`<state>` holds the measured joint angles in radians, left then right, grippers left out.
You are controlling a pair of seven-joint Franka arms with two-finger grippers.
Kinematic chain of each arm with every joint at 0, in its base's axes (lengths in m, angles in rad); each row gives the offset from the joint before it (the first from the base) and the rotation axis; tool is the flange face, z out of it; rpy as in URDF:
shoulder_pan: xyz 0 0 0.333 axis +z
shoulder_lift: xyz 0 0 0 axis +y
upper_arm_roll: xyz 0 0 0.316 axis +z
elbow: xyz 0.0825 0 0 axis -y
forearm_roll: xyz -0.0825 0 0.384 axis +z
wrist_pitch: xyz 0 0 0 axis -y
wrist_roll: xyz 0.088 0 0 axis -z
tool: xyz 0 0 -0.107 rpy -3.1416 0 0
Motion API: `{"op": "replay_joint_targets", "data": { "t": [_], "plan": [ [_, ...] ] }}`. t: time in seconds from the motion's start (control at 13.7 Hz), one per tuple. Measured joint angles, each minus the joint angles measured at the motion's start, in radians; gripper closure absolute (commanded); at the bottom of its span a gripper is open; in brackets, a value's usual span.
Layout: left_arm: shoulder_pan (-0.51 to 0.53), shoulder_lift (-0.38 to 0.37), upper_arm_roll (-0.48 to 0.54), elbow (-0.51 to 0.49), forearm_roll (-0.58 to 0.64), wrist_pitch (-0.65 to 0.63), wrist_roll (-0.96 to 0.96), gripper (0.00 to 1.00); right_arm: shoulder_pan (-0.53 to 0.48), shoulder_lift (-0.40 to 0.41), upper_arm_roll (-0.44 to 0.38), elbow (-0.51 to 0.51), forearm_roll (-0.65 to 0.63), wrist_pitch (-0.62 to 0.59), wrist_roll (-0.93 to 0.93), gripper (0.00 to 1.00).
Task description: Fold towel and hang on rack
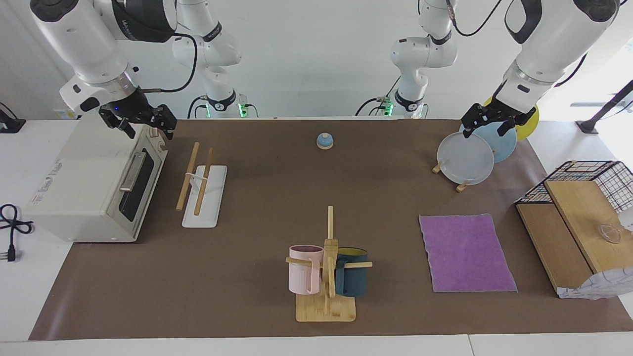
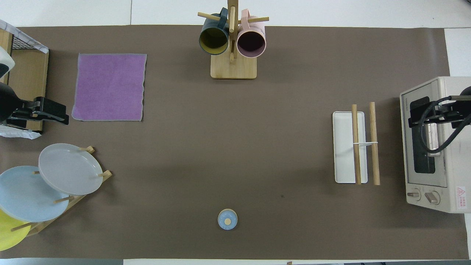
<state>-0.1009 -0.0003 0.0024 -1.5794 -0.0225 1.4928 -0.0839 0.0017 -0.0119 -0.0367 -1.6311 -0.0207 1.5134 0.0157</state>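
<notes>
The towel [image 1: 467,252] [image 2: 108,86] lies flat and unfolded on the brown mat, purple face up, toward the left arm's end of the table. The rack [image 1: 203,193] [image 2: 355,147], two wooden rods over a flat white base, stands toward the right arm's end, beside the toaster oven. My left gripper [image 1: 483,129] [image 2: 60,114] hangs open and empty in the air near the plate stand, apart from the towel. My right gripper [image 1: 148,129] [image 2: 423,116] hovers open and empty over the toaster oven's top edge.
A toaster oven [image 1: 94,188] [image 2: 434,147] sits at the right arm's end. A mug tree [image 1: 326,277] [image 2: 232,44] stands mid-table, farther from the robots. A plate stand [image 1: 467,158] [image 2: 68,169], a small blue bell [image 1: 325,141] [image 2: 227,219] and a wire basket with wooden boards [image 1: 578,217] also stand here.
</notes>
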Motion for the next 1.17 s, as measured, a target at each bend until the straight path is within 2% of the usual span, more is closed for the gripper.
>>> {"op": "replay_joint_targets", "data": {
  "t": [0.44, 0.66, 0.95, 1.17],
  "plan": [
    [-0.001, -0.001, -0.001, -0.003, 0.0, 0.005, 0.0, 0.0, 0.0, 0.0, 0.0, 0.0, 0.0, 0.0, 0.0, 0.0],
    [0.0, -0.012, 0.0, -0.035, 0.0, 0.027, 0.0, 0.0, 0.0, 0.0, 0.0, 0.0, 0.0, 0.0, 0.0, 0.0],
    [0.039, -0.01, 0.011, -0.12, -0.007, 0.134, 0.0, 0.0, 0.0, 0.0, 0.0, 0.0, 0.0, 0.0, 0.0, 0.0],
    [0.105, 0.058, 0.015, -0.183, -0.023, 0.25, 0.043, 0.0, 0.0, 0.0, 0.0, 0.0, 0.0, 0.0, 0.0, 0.0]
  ]
}}
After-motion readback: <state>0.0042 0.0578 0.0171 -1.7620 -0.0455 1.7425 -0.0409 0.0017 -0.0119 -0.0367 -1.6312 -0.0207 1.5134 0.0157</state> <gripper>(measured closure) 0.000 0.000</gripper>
